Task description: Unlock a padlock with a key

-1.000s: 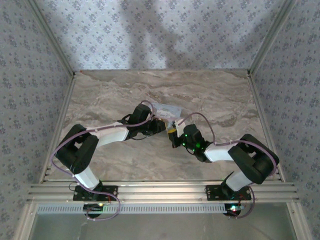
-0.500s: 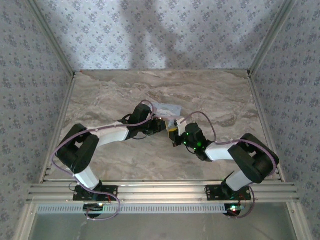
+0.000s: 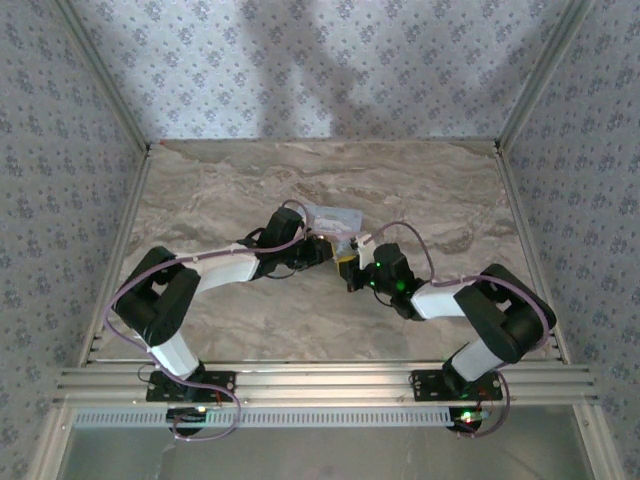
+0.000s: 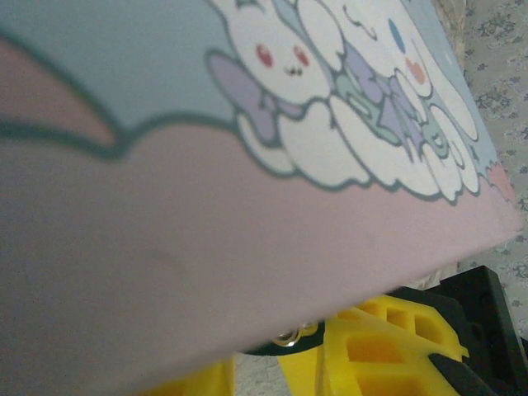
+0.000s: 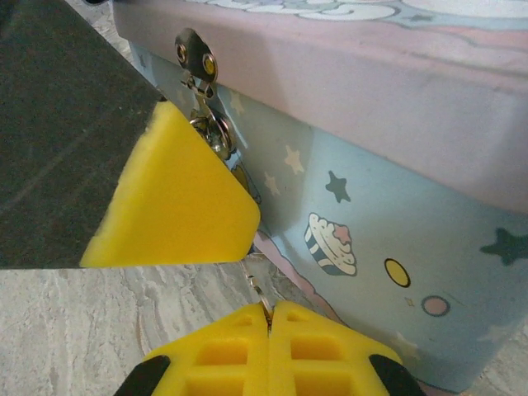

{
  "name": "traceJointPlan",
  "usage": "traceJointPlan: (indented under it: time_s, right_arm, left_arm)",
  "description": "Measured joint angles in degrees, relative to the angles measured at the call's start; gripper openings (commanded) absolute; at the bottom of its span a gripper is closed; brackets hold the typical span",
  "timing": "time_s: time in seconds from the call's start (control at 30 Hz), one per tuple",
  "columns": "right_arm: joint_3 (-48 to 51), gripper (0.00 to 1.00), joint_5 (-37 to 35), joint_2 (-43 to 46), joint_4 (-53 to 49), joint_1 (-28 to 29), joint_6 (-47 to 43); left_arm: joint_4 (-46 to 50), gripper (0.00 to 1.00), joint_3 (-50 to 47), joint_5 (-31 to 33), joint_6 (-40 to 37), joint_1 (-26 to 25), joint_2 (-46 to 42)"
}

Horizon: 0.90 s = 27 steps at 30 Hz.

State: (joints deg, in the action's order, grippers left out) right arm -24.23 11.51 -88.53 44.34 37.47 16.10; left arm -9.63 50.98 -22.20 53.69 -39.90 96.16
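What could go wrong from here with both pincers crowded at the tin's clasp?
1. The right pincer pinches just the end of a thin metal sliver, probably the key; it could twist or slip out.
2. A yellow finger of the left pincer covers the rings under the clasp, so the keyhole is hidden and aiming may miss.
3. The pincers sit very close; a bump could shove the tin.

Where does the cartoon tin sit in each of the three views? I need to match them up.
Top external: tin at the table's centre, just beyond where the two arms meet.
Left wrist: tin spans the upper frame, seen from above, bunnies at top.
Right wrist: tin at upper right, its side wall with stars and a cupcake.
Shared landmark, both wrist views: the pink lid band.
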Motion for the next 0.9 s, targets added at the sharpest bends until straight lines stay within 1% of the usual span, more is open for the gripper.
traceJointPlan:
  time_s: [0.5, 0.9]
  right_arm:
    - [-1.64, 0.00, 2.36, -0.74, 0.11, -1.25, 1.03]
    - [-2.23, 0.00, 2.08, -1.33, 0.00, -1.40, 2.01]
  left_arm:
    - [-0.02, 0.25, 0.87, 0.59, 0.24, -0.07, 0.28]
    - [-0.63, 0.25, 1.09, 1.01, 0.52, -0.07, 0.79]
